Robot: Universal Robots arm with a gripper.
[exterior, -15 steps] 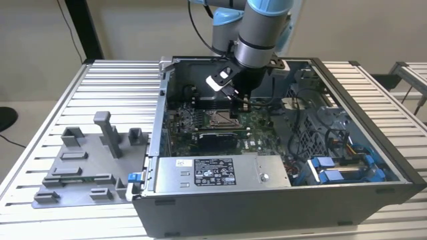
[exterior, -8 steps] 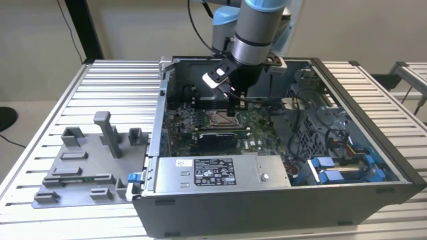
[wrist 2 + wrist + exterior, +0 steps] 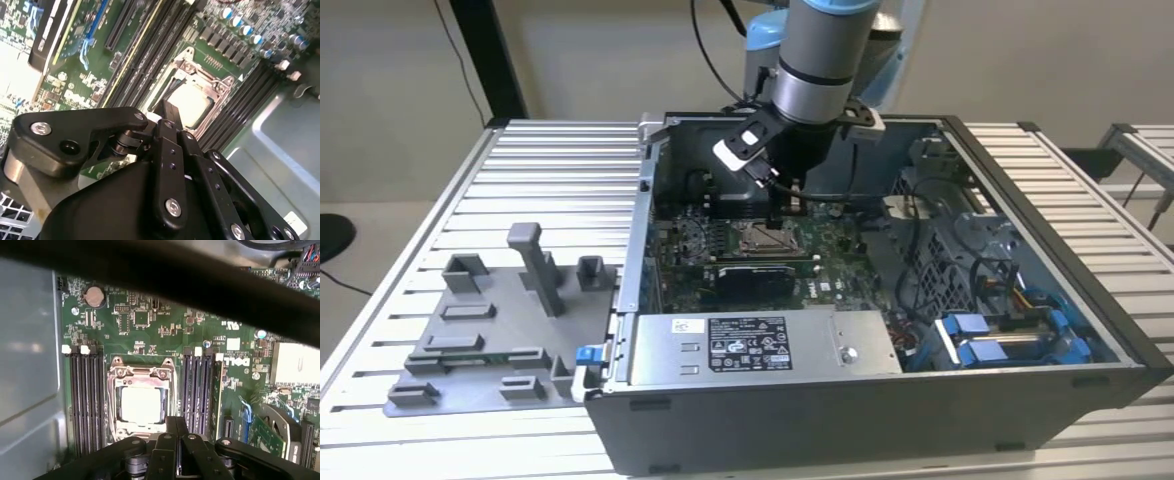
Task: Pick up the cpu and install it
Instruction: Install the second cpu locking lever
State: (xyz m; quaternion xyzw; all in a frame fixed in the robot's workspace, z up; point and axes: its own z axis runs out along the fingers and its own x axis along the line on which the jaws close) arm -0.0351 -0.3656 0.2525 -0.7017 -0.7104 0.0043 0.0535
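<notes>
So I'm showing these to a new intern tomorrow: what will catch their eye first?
Probably the open computer case on the slatted table, with the robot arm reaching down into it. Next, in both wrist views, the pale cpu sitting in the metal-framed socket between dark memory slots, the gripper just above it.

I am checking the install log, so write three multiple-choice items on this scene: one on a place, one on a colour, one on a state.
1. Where does the cpu lie?
A. On a grey tray
B. Within the socket frame on the motherboard
C. On the table slats

2. What colour is the cpu's top?
A. Silvery-white
B. Blue
C. Black

3. How is the computer case?
A. Shut by a panel
B. Open, its inside exposed
C. Standing on end

Answers: 1 B, both wrist views show it flat inside the frame; 2 A, it is pale against the green board; 3 B, the exterior view looks straight onto the board.
</notes>
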